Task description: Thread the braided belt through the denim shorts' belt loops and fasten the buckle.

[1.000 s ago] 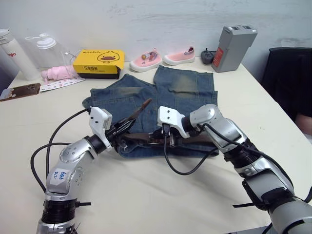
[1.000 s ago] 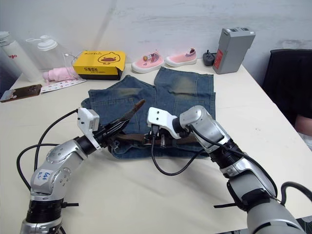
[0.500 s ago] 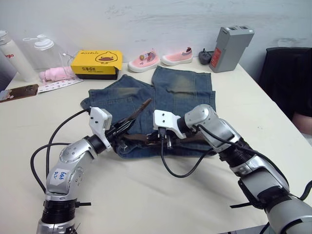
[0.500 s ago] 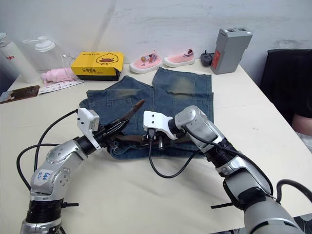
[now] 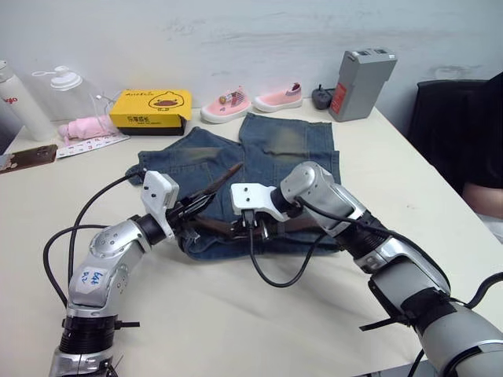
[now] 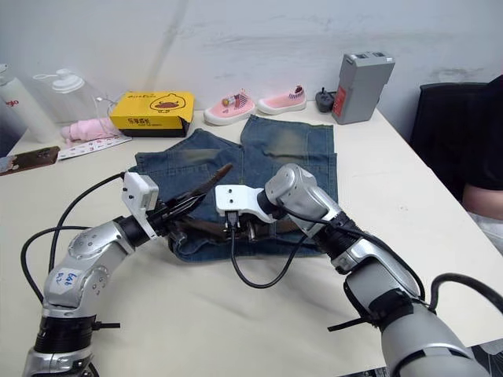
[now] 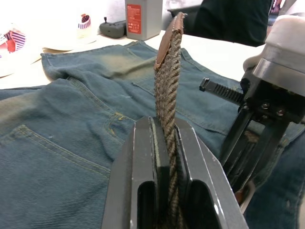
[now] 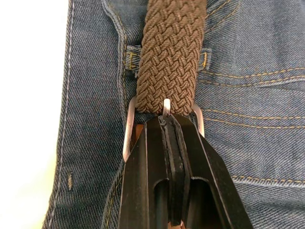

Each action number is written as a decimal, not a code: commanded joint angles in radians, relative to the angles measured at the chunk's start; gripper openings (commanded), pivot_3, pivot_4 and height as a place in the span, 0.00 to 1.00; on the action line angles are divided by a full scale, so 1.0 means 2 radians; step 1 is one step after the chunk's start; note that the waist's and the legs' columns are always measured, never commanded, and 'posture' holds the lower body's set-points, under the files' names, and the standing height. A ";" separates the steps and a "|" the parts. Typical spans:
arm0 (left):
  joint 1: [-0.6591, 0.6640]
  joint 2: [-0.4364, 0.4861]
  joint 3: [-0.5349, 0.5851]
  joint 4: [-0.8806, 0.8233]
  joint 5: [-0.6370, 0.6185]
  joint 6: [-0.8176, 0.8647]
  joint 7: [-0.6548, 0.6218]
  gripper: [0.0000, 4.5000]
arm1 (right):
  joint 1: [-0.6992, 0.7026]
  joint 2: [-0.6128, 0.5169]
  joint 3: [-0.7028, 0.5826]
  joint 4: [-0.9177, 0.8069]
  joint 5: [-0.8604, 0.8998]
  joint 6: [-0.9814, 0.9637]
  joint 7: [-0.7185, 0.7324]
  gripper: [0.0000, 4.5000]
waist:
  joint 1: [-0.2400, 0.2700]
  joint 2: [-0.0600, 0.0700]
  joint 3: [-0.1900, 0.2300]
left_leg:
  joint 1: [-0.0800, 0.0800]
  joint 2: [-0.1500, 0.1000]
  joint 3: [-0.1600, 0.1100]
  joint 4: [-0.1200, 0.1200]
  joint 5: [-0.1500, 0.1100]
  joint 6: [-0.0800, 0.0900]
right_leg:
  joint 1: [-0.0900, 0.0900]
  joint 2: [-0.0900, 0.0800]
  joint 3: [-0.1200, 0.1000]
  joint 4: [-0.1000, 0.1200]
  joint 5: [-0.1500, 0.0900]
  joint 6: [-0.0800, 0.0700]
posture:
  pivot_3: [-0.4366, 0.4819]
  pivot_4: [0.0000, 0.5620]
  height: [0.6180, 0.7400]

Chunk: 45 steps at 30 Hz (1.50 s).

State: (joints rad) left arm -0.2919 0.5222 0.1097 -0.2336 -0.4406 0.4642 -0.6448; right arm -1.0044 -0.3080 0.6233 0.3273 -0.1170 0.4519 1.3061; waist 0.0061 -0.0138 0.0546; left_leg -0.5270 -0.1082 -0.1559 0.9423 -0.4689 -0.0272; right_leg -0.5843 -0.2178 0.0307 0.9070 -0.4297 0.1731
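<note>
The left hand (image 7: 164,157) clamps the braided belt (image 7: 167,86) near its raised tip. The right hand (image 8: 170,138) is closed at the buckle (image 8: 127,129) on the denim shorts (image 5: 275,149), mid-counter (image 5: 409,181).

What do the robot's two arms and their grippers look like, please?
Both arms are silver-grey metal with black joint bands and loose black cables looping over the table. The left arm carries a white sticker with blue handwriting. Each wrist has a white boxy camera housing. The left gripper and right gripper each have two flat black fingers.
</note>
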 commanded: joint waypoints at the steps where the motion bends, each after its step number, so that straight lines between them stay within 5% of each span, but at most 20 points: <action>1: -0.058 0.046 0.003 0.032 0.000 -0.025 -0.068 0.00 | 0.044 0.025 0.097 0.061 -0.038 -0.006 0.044 0.02 | -0.005 -0.001 -0.001 | 0.000 0.000 0.000 0.000 0.000 0.000 | 0.000 0.000 0.000 0.000 0.000 0.000 | 0.48 0.27 0.00; 7: -0.191 0.068 -0.045 0.140 0.022 -0.063 -0.157 0.00 | 0.053 0.057 0.097 0.090 -0.071 -0.024 0.034 0.02 | -0.016 0.000 -0.003 | 0.004 0.000 -0.002 0.000 -0.003 0.000 | 0.000 0.001 0.000 0.000 0.000 0.000 | 0.48 0.27 0.00; 17: -0.365 -0.021 -0.106 0.266 0.052 -0.130 -0.231 0.00 | 0.078 0.065 0.108 0.077 -0.104 -0.043 0.040 0.02 | -0.017 0.002 -0.006 | 0.010 -0.001 -0.007 0.000 -0.008 -0.001 | -0.001 0.001 0.000 -0.001 0.000 0.001 | 0.48 0.27 0.00; 34: -0.507 -0.159 -0.106 0.373 0.062 -0.178 -0.263 0.00 | 0.091 0.065 0.115 0.060 -0.118 -0.055 0.043 0.02 | 0.000 0.000 -0.005 | 0.008 -0.004 -0.008 0.001 -0.008 0.000 | 0.000 0.003 0.000 -0.003 0.000 0.002 | 0.48 0.27 0.00; 45: -0.488 -0.111 -0.082 0.402 0.070 -0.178 -0.301 0.00 | 0.099 0.064 0.110 0.051 -0.122 -0.053 0.038 0.02 | 0.003 0.000 -0.004 | 0.008 -0.004 -0.008 0.001 -0.007 0.000 | 0.000 0.003 0.000 -0.003 0.001 0.003 | 0.48 0.27 0.00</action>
State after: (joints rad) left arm -1.1140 0.3296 -0.1678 0.6860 -0.1960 0.1361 -1.2764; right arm -0.9689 -0.2359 0.6068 0.3162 -0.2923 0.3131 1.3232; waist 0.0123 -0.0131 0.0462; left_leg -0.5108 -0.1164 -0.1716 0.9437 -0.4837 -0.0279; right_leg -0.5852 -0.2108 0.0308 0.9016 -0.4282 0.1783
